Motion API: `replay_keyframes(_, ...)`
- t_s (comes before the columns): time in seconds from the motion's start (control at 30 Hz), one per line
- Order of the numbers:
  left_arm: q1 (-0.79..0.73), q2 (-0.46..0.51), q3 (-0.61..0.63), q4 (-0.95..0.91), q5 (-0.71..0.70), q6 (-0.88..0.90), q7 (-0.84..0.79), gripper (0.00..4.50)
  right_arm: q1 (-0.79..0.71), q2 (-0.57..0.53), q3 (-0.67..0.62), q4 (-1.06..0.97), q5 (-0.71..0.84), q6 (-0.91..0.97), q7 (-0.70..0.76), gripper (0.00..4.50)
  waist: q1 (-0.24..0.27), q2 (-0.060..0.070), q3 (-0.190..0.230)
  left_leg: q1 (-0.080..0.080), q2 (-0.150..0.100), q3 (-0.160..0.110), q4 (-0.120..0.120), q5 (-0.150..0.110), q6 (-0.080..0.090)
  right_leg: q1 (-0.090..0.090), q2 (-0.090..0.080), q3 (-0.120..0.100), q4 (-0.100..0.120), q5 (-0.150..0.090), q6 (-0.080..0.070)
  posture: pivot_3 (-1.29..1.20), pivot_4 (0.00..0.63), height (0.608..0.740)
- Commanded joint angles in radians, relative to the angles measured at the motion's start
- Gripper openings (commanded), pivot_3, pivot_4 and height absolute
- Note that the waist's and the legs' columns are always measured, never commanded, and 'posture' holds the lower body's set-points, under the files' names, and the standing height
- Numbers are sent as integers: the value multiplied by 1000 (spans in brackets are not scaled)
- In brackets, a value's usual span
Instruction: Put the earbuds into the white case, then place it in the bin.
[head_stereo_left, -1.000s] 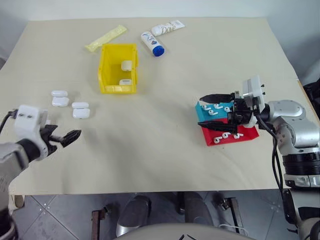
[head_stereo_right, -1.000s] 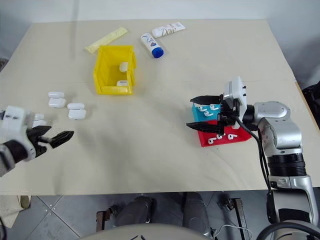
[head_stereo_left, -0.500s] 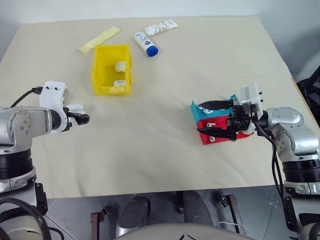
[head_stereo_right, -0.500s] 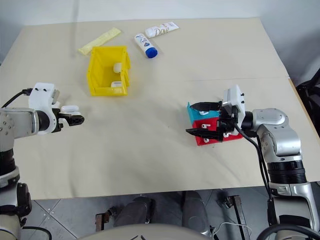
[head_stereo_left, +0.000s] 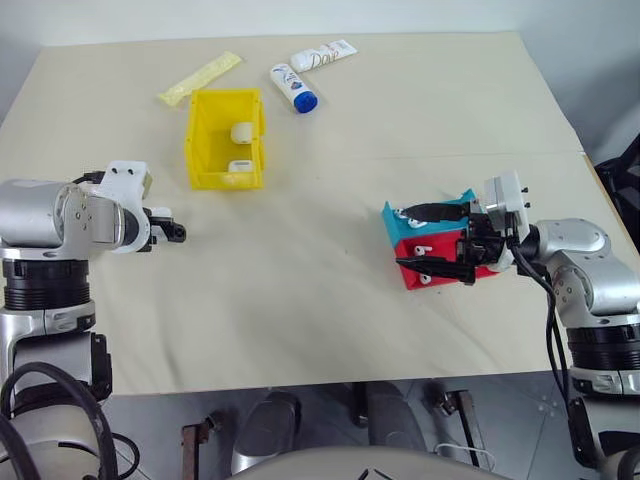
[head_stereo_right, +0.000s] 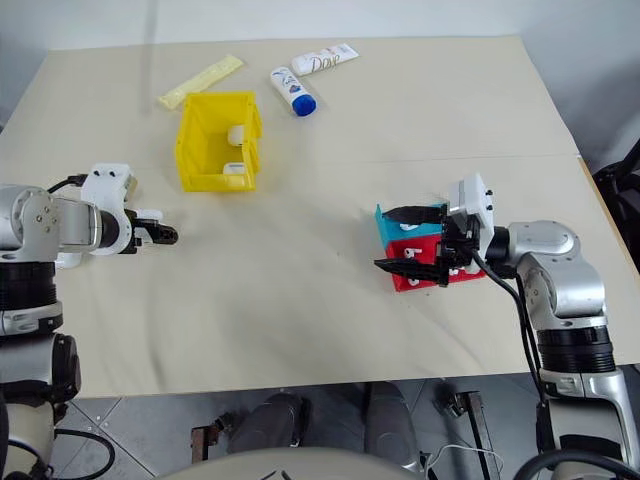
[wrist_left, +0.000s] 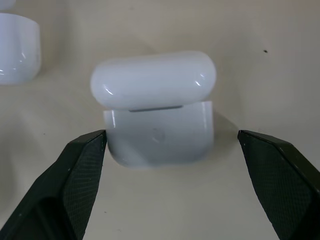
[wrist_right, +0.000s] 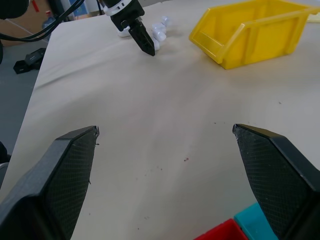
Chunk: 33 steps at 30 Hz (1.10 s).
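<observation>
1. The left gripper (wrist_left: 170, 150) is standing with its jaws spread wide around a white case (wrist_left: 159, 109) on the table (head_stereo_left: 330, 250), touching neither side; the lid is sitting wide open.
2. The right gripper (head_stereo_left: 440, 242) is hovering wide apart and empty over the blue tray (head_stereo_left: 400, 224) and red tray (head_stereo_left: 412, 275), at four o'clock on the table.
3. The bin (head_stereo_left: 226, 138) is sitting at eleven o'clock, holding two cases.
4. Earbuds (head_stereo_left: 418, 224) are lying in the trays.

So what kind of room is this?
Probably a robot test lab: a plain table set with a yellow bin, white cases and small trays, with tiled floor below.
</observation>
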Motion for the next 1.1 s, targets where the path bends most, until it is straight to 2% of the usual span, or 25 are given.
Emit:
replay_keyframes(0.03,-42,-4,-15,59,52,-38,-23,4427,-4,-5,-26,-27,16,-18,2,4500,0,0,0,0,0,0,0,0,0,0,0,0,0,0,0,0,150,740)
replay_keyframes(0.27,-109,-10,-73,183,100,-33,-83,4427,-9,-5,-25,-17,11,-25,5,4500,3,0,0,1,-2,1,1,1,0,0,-1,-1,3,0,0,0,150,740)
replay_keyframes(0.5,-106,-16,-79,173,118,4,-106,4427,-7,-12,-27,-14,10,-30,4,4500,1,0,0,1,-2,1,1,1,1,0,-2,0,3,0,0,0,150,740)
replay_keyframes(0.83,-16,-18,27,108,122,4,-133,4427,-13,-12,-24,-17,8,-23,-3,4500,0,0,0,1,-2,1,1,1,1,0,-2,0,3,0,0,0,150,740)
replay_keyframes(1.1,25,-28,48,109,137,-3,-142,4427,-24,-15,-20,-7,6,-21,2,4500,-3,2,-1,1,-2,2,1,1,1,0,-1,1,3,0,0,0,150,740)
